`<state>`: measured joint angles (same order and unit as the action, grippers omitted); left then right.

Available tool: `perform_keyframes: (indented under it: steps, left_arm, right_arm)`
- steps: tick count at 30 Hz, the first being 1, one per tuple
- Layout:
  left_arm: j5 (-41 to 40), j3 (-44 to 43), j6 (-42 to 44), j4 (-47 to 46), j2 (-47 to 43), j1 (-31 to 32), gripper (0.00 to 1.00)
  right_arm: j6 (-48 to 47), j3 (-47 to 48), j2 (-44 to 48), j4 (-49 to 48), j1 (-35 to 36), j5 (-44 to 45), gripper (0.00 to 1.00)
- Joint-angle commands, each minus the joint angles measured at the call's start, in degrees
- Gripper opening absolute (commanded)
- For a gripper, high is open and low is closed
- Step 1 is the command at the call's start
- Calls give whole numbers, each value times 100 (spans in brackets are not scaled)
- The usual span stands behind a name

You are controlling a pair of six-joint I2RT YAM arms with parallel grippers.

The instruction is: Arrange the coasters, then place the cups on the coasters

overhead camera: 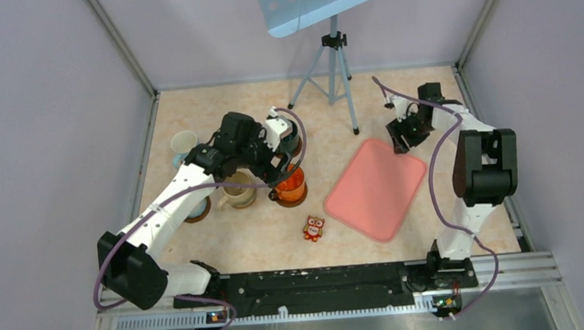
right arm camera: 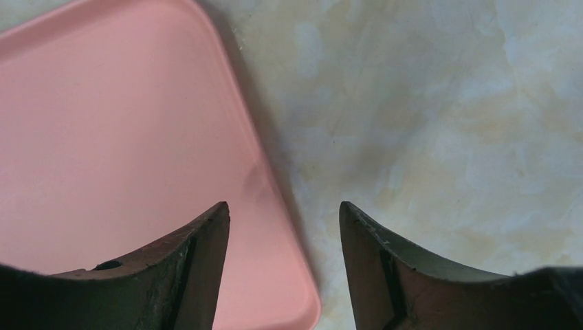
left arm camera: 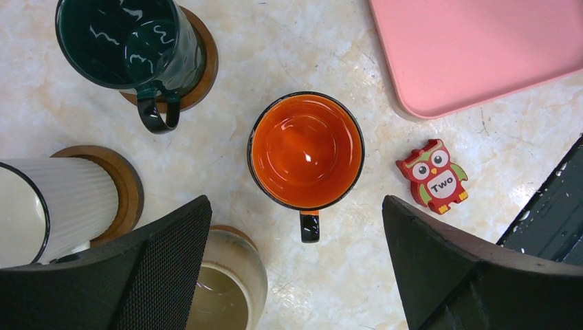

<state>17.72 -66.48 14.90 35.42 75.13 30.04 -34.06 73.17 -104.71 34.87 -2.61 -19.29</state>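
Note:
In the left wrist view an orange cup (left arm camera: 306, 151) stands upright right below the camera, its handle toward me. My left gripper (left arm camera: 295, 201) hangs above it, open, holding nothing. A brown coaster shows under that cup. A dark green cup (left arm camera: 130, 41) sits on a brown coaster (left arm camera: 206, 62). To its lower left a white ribbed cup (left arm camera: 62, 206) rests on a coaster (left arm camera: 129, 189), and a beige cup (left arm camera: 227, 289) lies partly under my left finger. My right gripper (right arm camera: 283, 206) is open over the pink tray's edge (right arm camera: 275, 206).
A pink tray (overhead camera: 376, 188) lies at centre right, and a small red owl figure (overhead camera: 313, 228) stands in front of the orange cup (overhead camera: 291, 184). A pale cup (overhead camera: 184, 144) stands far left. A tripod (overhead camera: 334, 69) is at the back.

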Motion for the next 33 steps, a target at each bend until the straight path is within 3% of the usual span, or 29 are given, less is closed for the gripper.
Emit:
perform_keyframes:
  steps: [1,13,18,33]
  left_arm:
    - [176,-76,-56,-10,-173,-23,99]
    - [132,-58,-91,-85,-148,-21,99]
    - [115,-25,-110,-105,-145,-25,99]
    - [17,4,-151,-176,-157,-27,99]
  right_arm:
    - [-241,280,-296,-116,178,219,58]
    - [-315,-274,-281,-287,208,568,27]
    - [-207,-580,-11,-404,147,919,2]
    - [1010,-1262,597,-381,-714,448,0]
